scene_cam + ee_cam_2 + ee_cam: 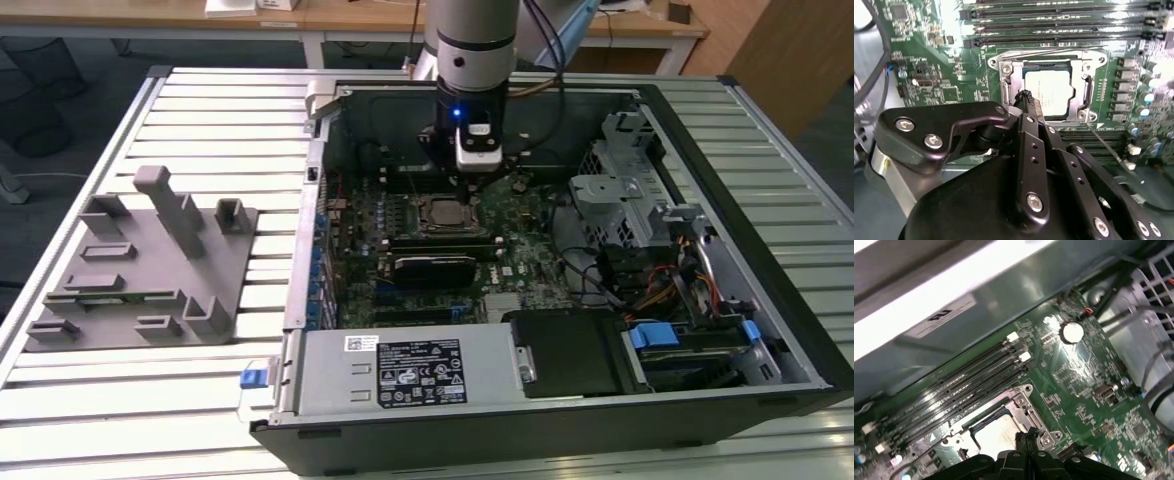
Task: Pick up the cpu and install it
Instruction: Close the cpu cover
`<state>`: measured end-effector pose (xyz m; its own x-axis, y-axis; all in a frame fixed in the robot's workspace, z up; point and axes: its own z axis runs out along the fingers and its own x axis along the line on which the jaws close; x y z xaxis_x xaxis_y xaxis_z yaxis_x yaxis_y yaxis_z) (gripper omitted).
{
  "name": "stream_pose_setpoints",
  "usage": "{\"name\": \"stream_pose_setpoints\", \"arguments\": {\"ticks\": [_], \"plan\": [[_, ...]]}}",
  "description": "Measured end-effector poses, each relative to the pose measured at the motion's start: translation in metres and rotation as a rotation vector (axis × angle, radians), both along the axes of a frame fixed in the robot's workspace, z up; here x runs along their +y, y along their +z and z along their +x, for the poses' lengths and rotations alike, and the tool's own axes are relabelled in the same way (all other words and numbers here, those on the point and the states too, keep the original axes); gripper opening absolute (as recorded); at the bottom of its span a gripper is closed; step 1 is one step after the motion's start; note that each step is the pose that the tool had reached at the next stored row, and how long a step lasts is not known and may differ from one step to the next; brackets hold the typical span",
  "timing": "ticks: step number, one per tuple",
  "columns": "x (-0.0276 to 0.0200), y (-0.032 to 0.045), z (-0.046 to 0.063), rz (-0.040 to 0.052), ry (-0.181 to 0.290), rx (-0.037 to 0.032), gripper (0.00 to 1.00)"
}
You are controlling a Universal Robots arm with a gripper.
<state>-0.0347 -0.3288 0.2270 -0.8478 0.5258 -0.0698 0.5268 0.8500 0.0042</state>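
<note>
Where the cpu (1049, 92) lies: flat inside the metal-framed socket (1004, 67) of the green motherboard (934, 75), silvery top up, its sides square with the frame.
Seating: it looks placed in the socket; whether it is fully down on the contacts, I cannot tell.
Gripper (1026, 96): fingers together with nothing between them, tips over the socket frame's edge just beside the chip; whether they touch frame or chip cannot be told.
Neighbours: memory slots (1064, 30) run just beyond the socket. In the exterior view the open computer case (534, 430) sits on a slatted table (200, 110), with the grey holder block (147, 260) well apart at the exterior view's left.
Risk: judging by how close the tips stand, any sideways drift could nudge the chip askew, and a skewed chip pressed down would likely bend the socket's contacts.
Second risk: a dip of the closed tips could scratch the lid or catch on the frame.
</note>
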Motion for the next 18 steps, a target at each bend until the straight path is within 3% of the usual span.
{"name": "stream_pose_setpoints", "arguments": {"ticks": [18], "plan": [[0.0, -0.0003, 0.0, 0.0, 0.327, 0.0, 0.11]]}}
